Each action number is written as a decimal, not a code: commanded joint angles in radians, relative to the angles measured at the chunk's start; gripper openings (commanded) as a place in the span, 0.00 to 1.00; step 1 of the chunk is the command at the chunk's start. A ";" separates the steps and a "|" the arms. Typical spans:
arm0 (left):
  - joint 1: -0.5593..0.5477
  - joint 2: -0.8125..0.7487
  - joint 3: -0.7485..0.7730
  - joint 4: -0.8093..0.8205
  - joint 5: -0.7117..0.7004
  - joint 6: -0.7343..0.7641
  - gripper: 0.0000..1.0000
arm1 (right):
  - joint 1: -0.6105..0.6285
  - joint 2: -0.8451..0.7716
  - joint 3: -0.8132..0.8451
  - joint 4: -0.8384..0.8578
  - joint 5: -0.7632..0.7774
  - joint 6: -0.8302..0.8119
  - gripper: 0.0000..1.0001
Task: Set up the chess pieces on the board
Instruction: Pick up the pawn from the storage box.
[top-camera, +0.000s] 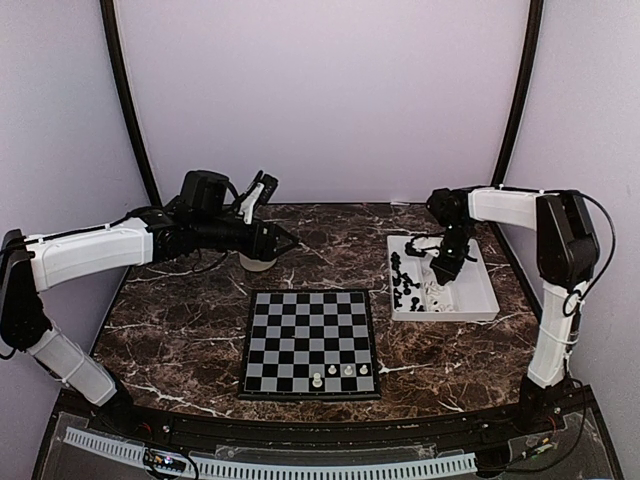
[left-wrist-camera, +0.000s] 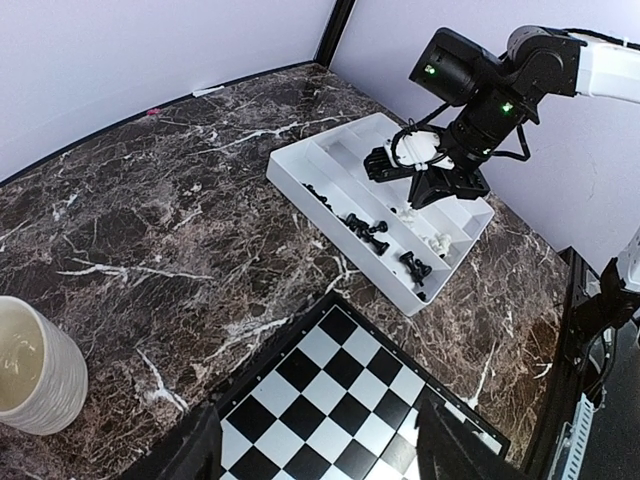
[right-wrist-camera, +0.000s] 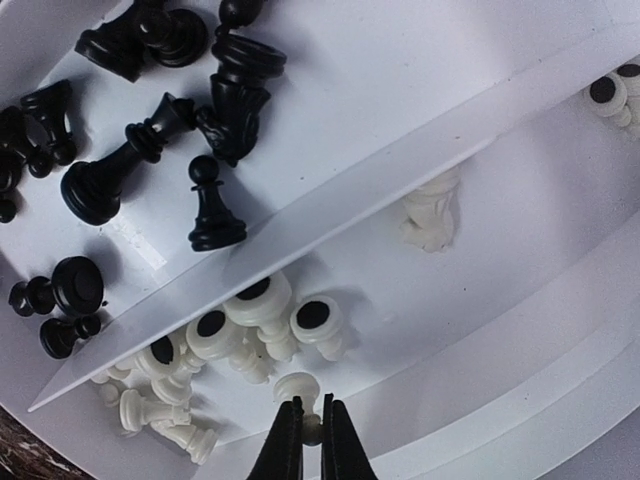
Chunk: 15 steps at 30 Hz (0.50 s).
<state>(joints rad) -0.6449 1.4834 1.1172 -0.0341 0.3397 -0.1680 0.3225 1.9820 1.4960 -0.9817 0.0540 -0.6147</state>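
The board (top-camera: 300, 322) lies in the middle of the table, with four white chess pieces (top-camera: 334, 371) standing in its two nearest rows. More of them lie loose in a white tray (top-camera: 483, 301). Black ones (right-wrist-camera: 150, 140) fill one compartment and white ones (right-wrist-camera: 240, 330) the one beside it. My right gripper (right-wrist-camera: 311, 425) is down in the tray, shut on a small white pawn (right-wrist-camera: 300, 385) that lies on its side. My left gripper (left-wrist-camera: 325, 460) hangs open above the board's far left corner (left-wrist-camera: 330, 400), with nothing between its fingers.
A white ribbed cup (left-wrist-camera: 30, 385) stands on the marble just beyond the board's far left corner, below my left arm. A divider wall (right-wrist-camera: 400, 180) separates the tray's compartments. The right arm (left-wrist-camera: 480, 100) reaches over the tray (left-wrist-camera: 300, 175).
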 joint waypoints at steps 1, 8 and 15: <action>-0.006 -0.034 0.024 -0.035 0.016 0.037 0.69 | 0.029 -0.093 0.046 -0.044 0.021 0.021 0.01; -0.002 -0.001 0.103 -0.089 -0.059 0.075 0.71 | 0.135 -0.171 0.092 -0.066 0.021 0.049 0.01; 0.125 0.013 0.005 0.087 -0.060 -0.044 0.72 | 0.373 -0.165 0.159 -0.046 0.023 0.053 0.01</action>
<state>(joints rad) -0.6094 1.4948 1.1931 -0.0734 0.2634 -0.1265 0.5812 1.8194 1.6135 -1.0267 0.0799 -0.5770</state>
